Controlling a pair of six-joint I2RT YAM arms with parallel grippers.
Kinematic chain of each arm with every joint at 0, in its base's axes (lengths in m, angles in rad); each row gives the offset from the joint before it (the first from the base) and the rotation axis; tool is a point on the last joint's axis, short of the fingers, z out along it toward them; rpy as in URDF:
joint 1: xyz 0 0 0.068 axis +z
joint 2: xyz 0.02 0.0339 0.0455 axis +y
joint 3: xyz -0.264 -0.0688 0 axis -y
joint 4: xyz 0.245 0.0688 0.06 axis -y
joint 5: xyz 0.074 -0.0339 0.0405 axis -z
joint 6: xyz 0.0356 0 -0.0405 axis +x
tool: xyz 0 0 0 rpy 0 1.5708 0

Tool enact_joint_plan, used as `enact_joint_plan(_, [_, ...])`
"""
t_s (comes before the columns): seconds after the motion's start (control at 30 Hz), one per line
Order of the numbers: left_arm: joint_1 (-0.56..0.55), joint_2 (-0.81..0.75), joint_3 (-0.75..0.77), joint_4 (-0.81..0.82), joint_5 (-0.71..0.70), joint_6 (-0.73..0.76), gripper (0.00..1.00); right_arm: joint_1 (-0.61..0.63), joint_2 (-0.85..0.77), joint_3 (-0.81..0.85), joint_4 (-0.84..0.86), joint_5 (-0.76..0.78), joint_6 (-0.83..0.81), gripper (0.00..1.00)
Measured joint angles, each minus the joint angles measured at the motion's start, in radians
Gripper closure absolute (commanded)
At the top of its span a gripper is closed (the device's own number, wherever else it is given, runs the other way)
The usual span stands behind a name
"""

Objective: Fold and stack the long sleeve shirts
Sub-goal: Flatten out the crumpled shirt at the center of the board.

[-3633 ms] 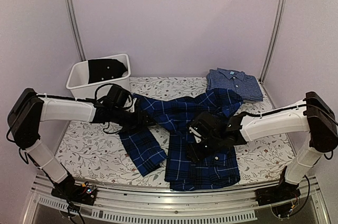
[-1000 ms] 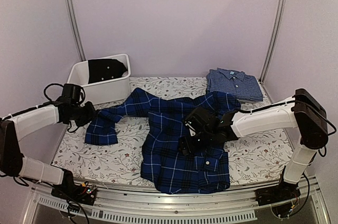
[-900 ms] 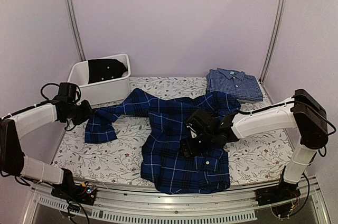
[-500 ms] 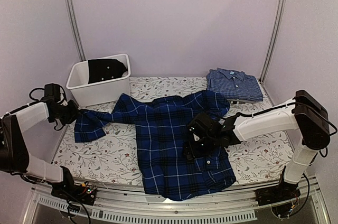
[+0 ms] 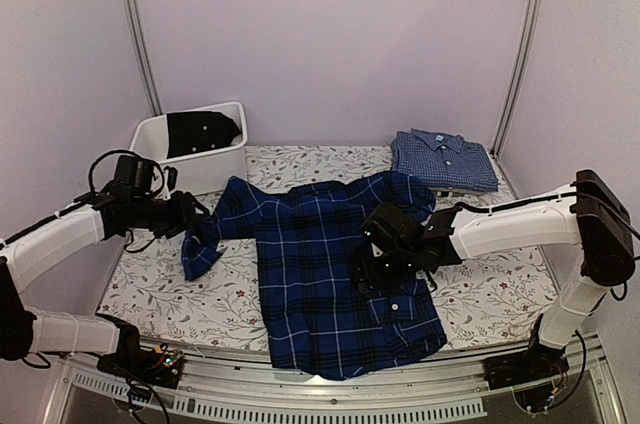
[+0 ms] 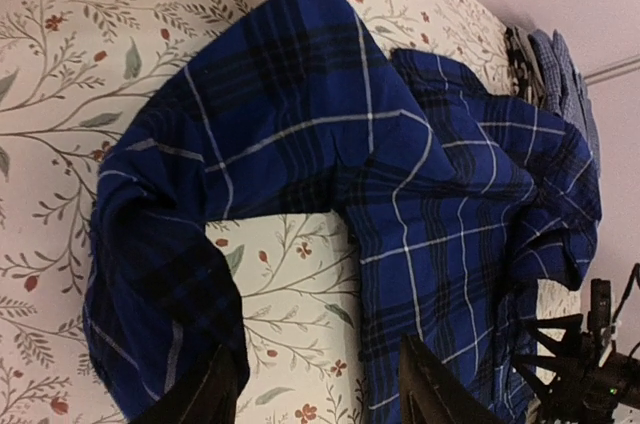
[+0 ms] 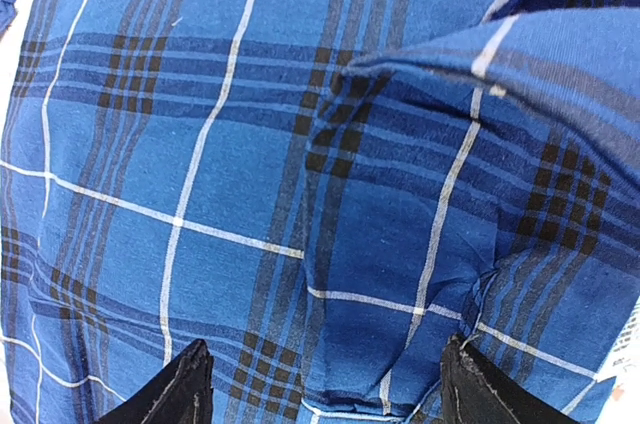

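At the far left of the tabletop (image 5: pixel 150 289), which is covered in a floral-patterned cloth, a white bin (image 5: pixel 205 168) is seen with a dark garment (image 5: pixel 203 131) lying inside it.

Just in front of the bin, the left end effector (image 5: pixel 193 214) is held well above the tabletop. In the left wrist view its two fingers (image 6: pixel 215 392) are seen parted to a moderate gap, and only bare floral cloth is seen between them; nothing is gripped. One finger is placed at the edge of the plaid sleeve (image 5: pixel 203 241), which lies bunched and bent back on itself on the tabletop.

The navy and royal-blue plaid shirt (image 5: pixel 320 274) is spread across the middle of the tabletop, its hem at the near edge and its collar end towards the back wall. The body is laid mostly flat, with rumpled folds on its right side.

The right end effector (image 5: pixel 380 269) is positioned over the right half of the plaid shirt. In the right wrist view its fingers (image 7: pixel 185 386) are seen spread wide over the cloth, with nothing pinched between them. Whether the tips are touching the fabric cannot be told.

At the far right back corner, the lighter blue checked shirt (image 5: pixel 445 159) is seen folded, collar up, just beyond the plaid shirt's shoulder.
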Motion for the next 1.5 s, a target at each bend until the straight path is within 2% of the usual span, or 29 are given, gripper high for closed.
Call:
enact_joint_plan(0.13, [-0.153,0.043,-0.002,0.0,-0.023,-0.03,0.44,0.002,0.0,0.006,-0.021,0.002,0.002,0.24])
enact_joint_plan(0.23, [-0.21,0.083,-0.002,-0.002,-0.049,-0.045,0.38,0.006,0.0,0.006,-0.04,0.003,0.01,0.24])
enact_joint_plan(0.4, [-0.224,0.091,0.025,-0.068,-0.167,-0.037,0.27,0.006,0.0,0.006,-0.065,0.016,0.026,0.25])
enact_joint_plan(0.53, [-0.21,0.072,0.112,-0.18,-0.349,0.009,0.23,0.006,0.0,0.006,-0.077,0.021,0.036,0.25])
enact_joint_plan(0.67, [-0.188,0.018,0.166,-0.218,-0.406,0.053,0.24,0.006,0.0,0.006,-0.084,0.029,0.038,0.25])
enact_joint_plan(0.8, [-0.214,0.014,0.176,-0.213,-0.356,0.058,0.24,0.006,0.0,0.006,-0.097,0.039,0.038,0.25])
enact_joint_plan(0.93, [-0.321,0.064,0.169,-0.155,-0.27,0.038,0.24,0.005,0.0,0.005,-0.105,0.043,0.042,0.25])
enact_joint_plan(1.13, [-0.494,0.284,0.178,-0.01,-0.164,-0.004,0.23,0.006,-0.003,0.001,-0.119,0.045,0.049,0.25])
enact_joint_plan(1.33, [-0.568,0.496,0.227,0.129,-0.071,-0.028,0.24,0.032,-0.003,0.001,-0.136,0.056,0.054,0.25])
enact_joint_plan(1.5, [-0.603,0.608,0.236,0.217,-0.012,-0.047,0.24,0.072,-0.001,0.01,-0.162,0.071,0.06,0.27])
